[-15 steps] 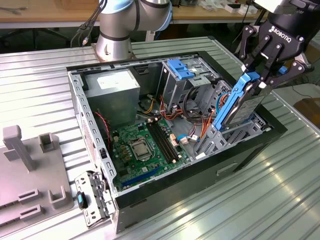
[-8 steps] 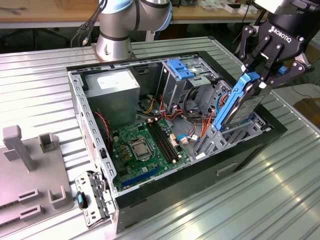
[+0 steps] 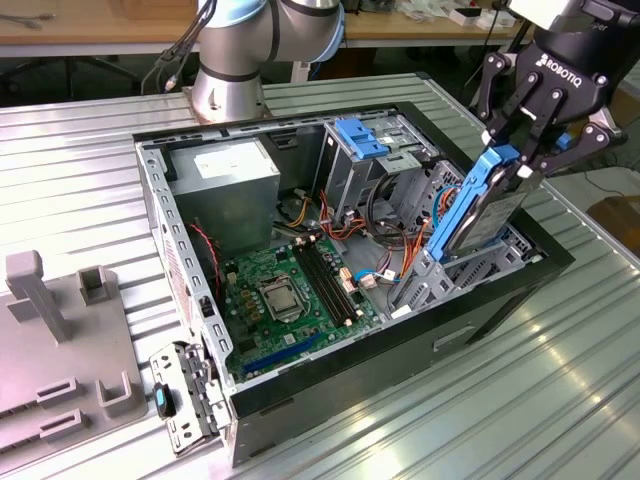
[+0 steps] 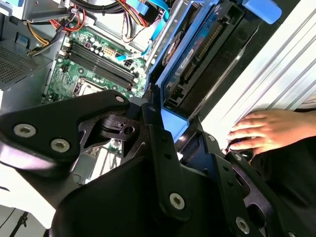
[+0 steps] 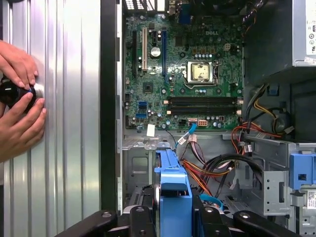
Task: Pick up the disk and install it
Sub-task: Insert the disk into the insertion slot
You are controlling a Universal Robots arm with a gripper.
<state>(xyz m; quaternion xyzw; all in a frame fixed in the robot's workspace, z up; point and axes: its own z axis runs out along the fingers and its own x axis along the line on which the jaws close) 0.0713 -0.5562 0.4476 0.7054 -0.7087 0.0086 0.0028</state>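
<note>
Ext view, L→R: grey fixture block point(image 3: 60, 330) sits on the ribbed metal table point(image 3: 480, 420). Next is the open PC case point(image 3: 330, 390), lying flat w/ grey PSU box point(image 3: 222, 180), green mobo point(image 3: 290, 290) and light-blue bracket point(image 3: 360, 137) inside. At the exterior view's right: disk point(image 3: 478, 210) tilted steeply, lower end down in the case's drive bay, upper end in gripper point(image 3: 520, 158). Fingers clamped on disk's blue frame, same in both wrist views. In the second wrist view a person's hand point(image 4: 269, 131) rests on the table beside the case.
</note>
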